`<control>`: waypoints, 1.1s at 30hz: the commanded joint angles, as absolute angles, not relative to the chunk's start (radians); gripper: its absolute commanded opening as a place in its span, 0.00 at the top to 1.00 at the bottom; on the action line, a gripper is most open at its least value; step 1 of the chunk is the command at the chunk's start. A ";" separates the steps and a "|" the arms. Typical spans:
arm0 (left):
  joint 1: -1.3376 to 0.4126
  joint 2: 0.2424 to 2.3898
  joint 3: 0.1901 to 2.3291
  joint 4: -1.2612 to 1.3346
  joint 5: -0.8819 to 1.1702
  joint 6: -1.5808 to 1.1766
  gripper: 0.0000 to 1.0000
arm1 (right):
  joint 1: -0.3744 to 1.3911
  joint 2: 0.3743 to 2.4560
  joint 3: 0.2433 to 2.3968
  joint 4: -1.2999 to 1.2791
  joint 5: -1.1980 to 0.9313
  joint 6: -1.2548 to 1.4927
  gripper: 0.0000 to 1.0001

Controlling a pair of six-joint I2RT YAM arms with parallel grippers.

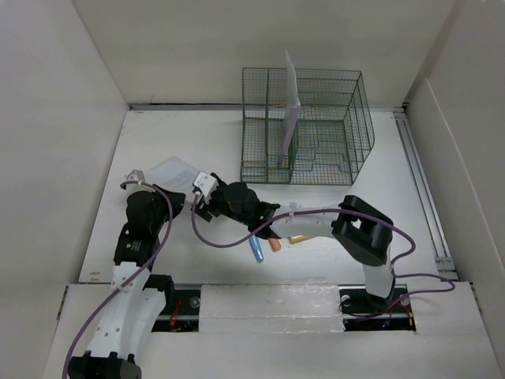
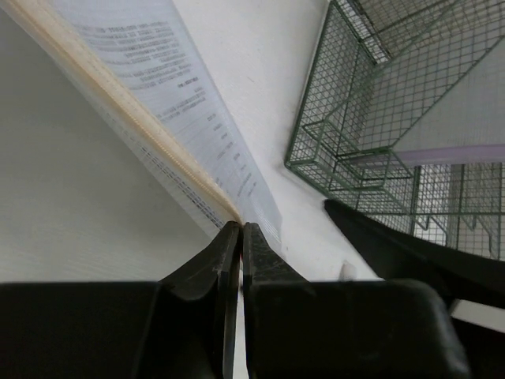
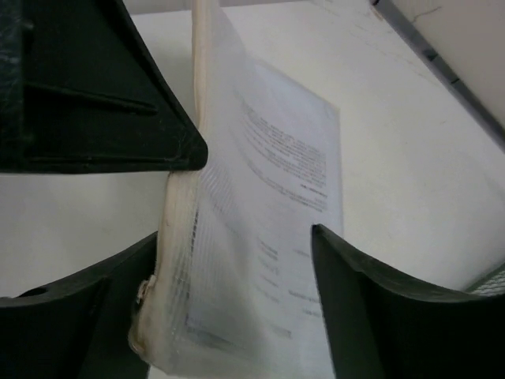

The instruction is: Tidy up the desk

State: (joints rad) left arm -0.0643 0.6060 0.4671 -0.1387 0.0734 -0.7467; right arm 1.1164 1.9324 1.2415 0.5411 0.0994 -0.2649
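Top external view: the desk (image 1: 418, 213) fills the floor of the white-walled enclosure. The wire-mesh organizer (image 1: 308, 126) stands at its far side and holds an upright white sheet (image 1: 290, 95). My left gripper (image 1: 140, 178) is well to the left of the organizer, nearer the arm bases, at one edge of a clear document pouch (image 1: 172, 169). My right gripper (image 1: 199, 189) reaches the pouch's other edge, on the side facing the organizer. A blue pen (image 1: 256, 251), an orange pen (image 1: 274, 245) and a yellow pen (image 1: 297, 238) lie close together on the desk, on the near side of the organizer, partly under my right forearm.

Left wrist view: my left gripper (image 2: 241, 229) has its fingers pressed together, clamped on the corner of the document pouch (image 2: 158, 87). Printed text shows through the plastic. The wire-mesh organizer (image 2: 355, 103) stands just beyond, on the desk (image 2: 260, 55).

Right wrist view: my right gripper (image 3: 237, 237) has its fingers spread apart, with the document pouch (image 3: 268, 197) passing between them. I cannot tell whether either pad touches the plastic. A corner of the wire-mesh organizer (image 3: 493, 280) shows at the right edge, on the desk (image 3: 394, 118).
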 commanded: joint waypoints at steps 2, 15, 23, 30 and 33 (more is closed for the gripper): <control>-0.067 0.563 0.548 -0.129 0.144 -0.732 1.00 | 1.091 1.976 1.333 0.598 0.069 -0.253 0.42; -0.067 0.638 0.549 -0.132 0.011 -0.807 0.18 | 1.068 1.812 1.137 0.680 0.069 -0.173 1.00; -0.057 0.725 0.525 -0.077 -0.060 -0.841 0.12 | 1.057 1.759 1.049 0.718 0.081 -0.173 1.00; -0.031 0.821 0.492 0.107 -0.068 -0.919 0.10 | 1.057 1.733 1.000 0.756 0.035 -0.164 1.00; -0.031 0.889 0.502 0.169 -0.051 -0.936 0.11 | 1.068 1.721 0.988 0.765 0.038 -0.161 1.00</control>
